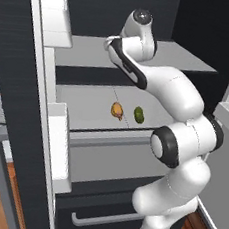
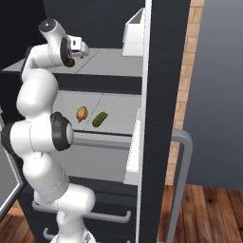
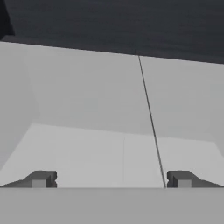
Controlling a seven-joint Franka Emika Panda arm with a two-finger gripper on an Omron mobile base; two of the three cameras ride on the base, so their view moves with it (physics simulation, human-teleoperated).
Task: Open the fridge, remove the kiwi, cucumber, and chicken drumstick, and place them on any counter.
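Two task items, drumstick [image 1: 117, 110] and cucumber [image 1: 138, 114], lie near each other on the fridge's [image 2: 163, 57] middle shelf [image 2: 118, 107], both doors open; a small dark round thing at the wrist in the right base view may be the kiwi, can't tell. Tool [image 3: 111, 179] is up on the top shelf [image 1: 88, 50], jaws spread wide, nothing between them. Risk: the bent elbow sits close to the shelf edges and doors, so dropping down could clip them or knock the food away.

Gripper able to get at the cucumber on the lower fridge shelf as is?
Probably yes. The fridge stands open, the cucumber lies bare beside the drumstick, and the open gripper is over the shelf above, so it must come down.
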